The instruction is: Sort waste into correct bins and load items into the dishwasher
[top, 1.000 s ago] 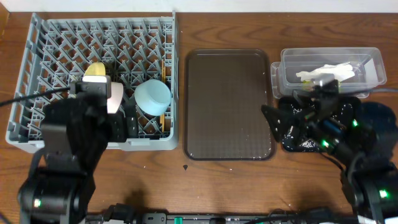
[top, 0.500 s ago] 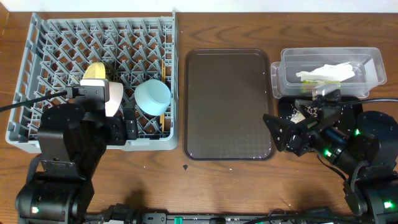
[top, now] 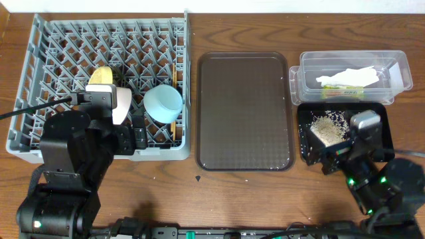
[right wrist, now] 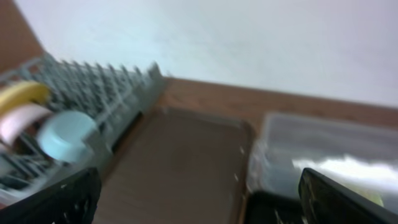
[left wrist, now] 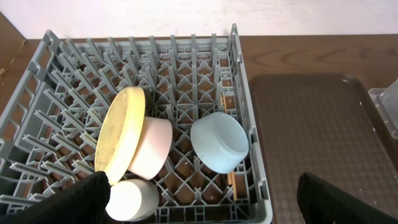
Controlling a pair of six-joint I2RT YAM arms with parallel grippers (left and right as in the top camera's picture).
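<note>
Overhead: the round yellow plate (top: pixel 101 76), pinkish-white bowl (top: pixel 123 106) and light blue bowl (top: pixel 163 104) are racked in the grey pegged plastic dish rack (top: pixel 40 66) at left, while the crumpled white napkin (top: pixel 350 75) lies in the clear plastic tub (top: pixel 396 64) and the rice scraps (top: pixel 329 127) in the shallow black tray (top: pixel 305 113) at right, so the task is judged nearly complete; left wrist: the left gripper (left wrist: pixel 204 186) is held wide apart and empty above the rack; right wrist (blurred): the right gripper (right wrist: pixel 199 193) is likewise spread wide, with nothing held.

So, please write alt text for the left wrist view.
A grey plastic dish rack holds a round yellow plate, a pinkish-white bowl, a light blue bowl and a small white cup; a dark brown tray lies beside it.
</note>
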